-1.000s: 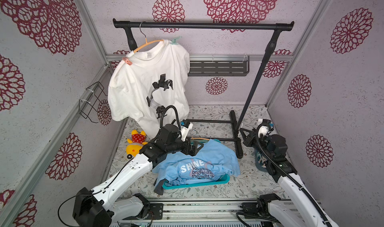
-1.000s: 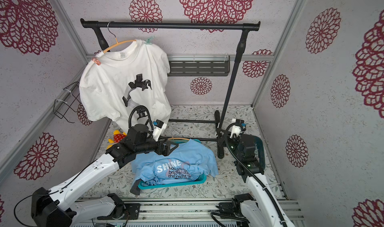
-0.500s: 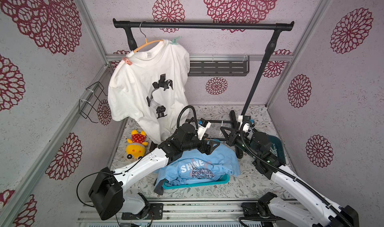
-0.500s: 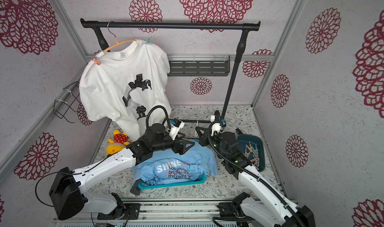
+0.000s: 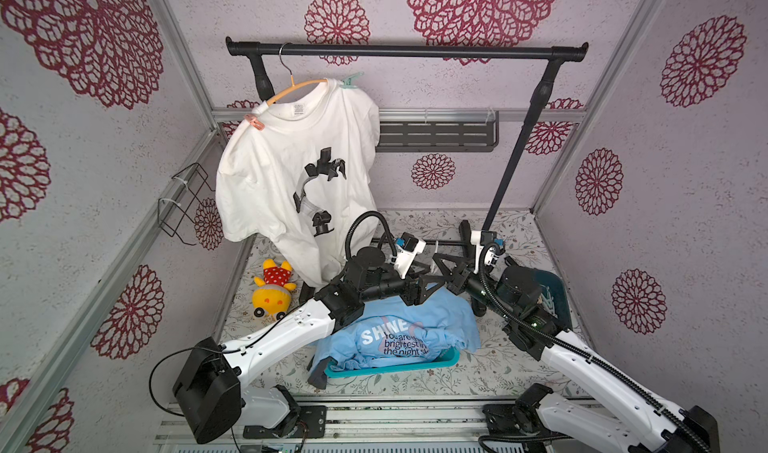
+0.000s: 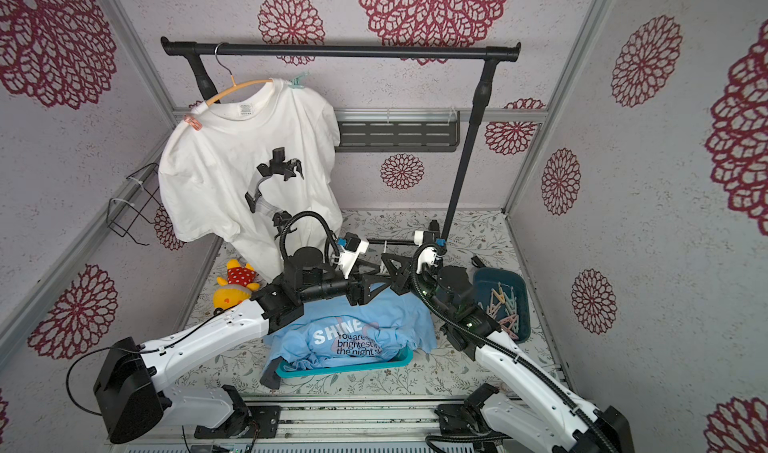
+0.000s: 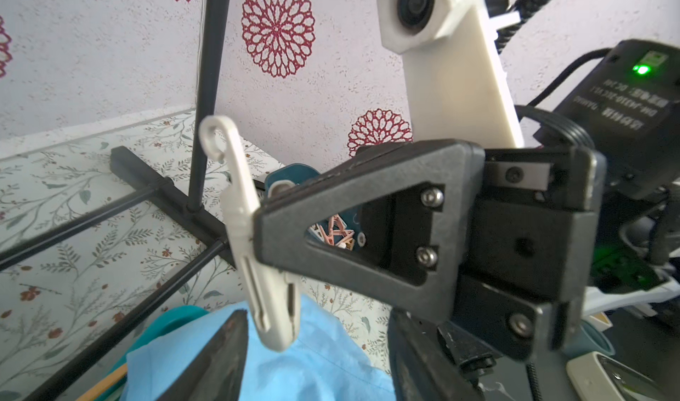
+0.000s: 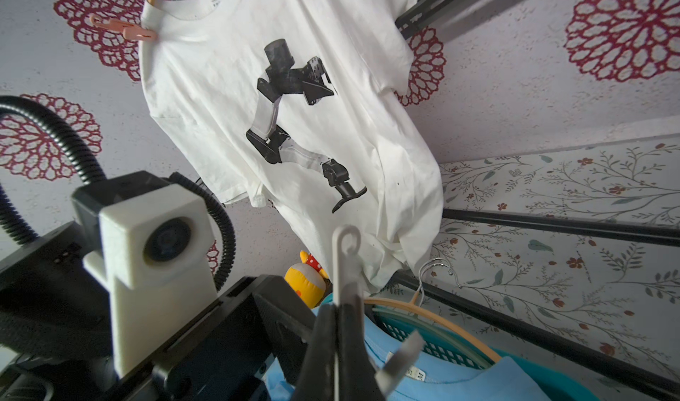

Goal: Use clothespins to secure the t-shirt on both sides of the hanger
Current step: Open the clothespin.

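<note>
The fingers of your right gripper [image 8: 339, 325] are pressed together on a whitish clothespin [image 7: 254, 255]. They hold it at its middle, so that its hooked end sticks up and its lower end hangs free. The fingers [image 7: 224, 355] of your left gripper [image 7: 314, 329] stand partway apart, one on each side of that lower end. You cannot tell whether either one touches the pin. In both top views the two grippers meet tip to tip above the floor, in front of the rack's base.

The black garment rack [image 5: 407, 51] spans the back of the cell. A white t-shirt [image 5: 270, 172] hangs from its rail on an orange hanger [image 5: 291, 90]. A pink clothespin [image 5: 254, 121] is on one shoulder of the shirt and a mint green clothespin [image 5: 351, 80] is on the other.

Under your grippers a blue t-shirt [image 5: 399, 330] is heaped in a teal basket [image 5: 390, 370]. The right wrist view shows a second hanger [image 8: 404, 303] lying on the basket.

By the right arm a dark blue tray [image 6: 498, 278] holds loose clothespins [image 6: 505, 305] in pastel colours. A yellow plush toy [image 5: 274, 295] lies on the floor below the white shirt's hem.
</note>
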`<state>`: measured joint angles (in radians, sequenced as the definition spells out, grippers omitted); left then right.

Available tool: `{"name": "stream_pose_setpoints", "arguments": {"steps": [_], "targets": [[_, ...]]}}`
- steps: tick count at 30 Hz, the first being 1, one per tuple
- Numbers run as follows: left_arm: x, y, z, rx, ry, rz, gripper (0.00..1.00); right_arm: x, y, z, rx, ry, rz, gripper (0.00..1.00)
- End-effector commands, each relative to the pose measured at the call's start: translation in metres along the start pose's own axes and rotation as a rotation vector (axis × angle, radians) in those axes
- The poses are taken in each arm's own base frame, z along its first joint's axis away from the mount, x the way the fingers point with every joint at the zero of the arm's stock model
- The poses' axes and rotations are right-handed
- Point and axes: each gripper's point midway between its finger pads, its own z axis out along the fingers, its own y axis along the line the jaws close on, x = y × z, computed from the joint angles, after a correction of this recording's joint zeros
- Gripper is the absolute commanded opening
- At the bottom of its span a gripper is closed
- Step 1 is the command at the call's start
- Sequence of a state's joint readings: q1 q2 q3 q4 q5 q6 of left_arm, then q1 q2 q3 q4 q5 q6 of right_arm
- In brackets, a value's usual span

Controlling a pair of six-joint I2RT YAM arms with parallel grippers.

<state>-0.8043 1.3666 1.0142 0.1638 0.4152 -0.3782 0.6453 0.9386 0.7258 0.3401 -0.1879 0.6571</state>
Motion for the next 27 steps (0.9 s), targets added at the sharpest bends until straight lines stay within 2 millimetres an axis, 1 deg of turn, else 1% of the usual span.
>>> {"name": "stream_pose_setpoints", "arguments": {"steps": [1,4,10,15,17,19,25,27], "targets": [[-0.011,-0.011,-0.006,0.039,-0.044,0.016,0.55,-0.014,0.025,-0.008,-0.086,-0.051,-0.008,0.00],[-0.011,-0.010,-0.005,0.041,-0.042,0.008,0.52,-0.014,0.028,-0.013,-0.094,-0.057,-0.008,0.00],[-0.017,-0.016,-0.003,0.074,-0.054,0.011,0.43,-0.012,0.032,-0.018,-0.107,-0.050,-0.009,0.00],[-0.017,-0.016,-0.002,0.075,-0.054,0.012,0.27,-0.009,0.032,-0.017,-0.107,-0.035,-0.003,0.00],[-0.016,-0.014,-0.002,0.065,-0.051,0.008,0.23,-0.008,0.031,-0.015,-0.101,-0.026,-0.002,0.00],[-0.014,-0.012,-0.002,0.058,-0.047,0.011,0.15,-0.007,0.030,-0.015,-0.098,-0.025,-0.001,0.00],[-0.009,0.001,-0.004,-0.023,-0.036,0.034,0.08,-0.008,0.022,-0.018,-0.050,-0.034,-0.013,0.00],[-0.007,0.009,-0.007,-0.072,-0.027,0.061,0.07,-0.008,0.019,-0.018,-0.014,-0.013,-0.039,0.05]]}}
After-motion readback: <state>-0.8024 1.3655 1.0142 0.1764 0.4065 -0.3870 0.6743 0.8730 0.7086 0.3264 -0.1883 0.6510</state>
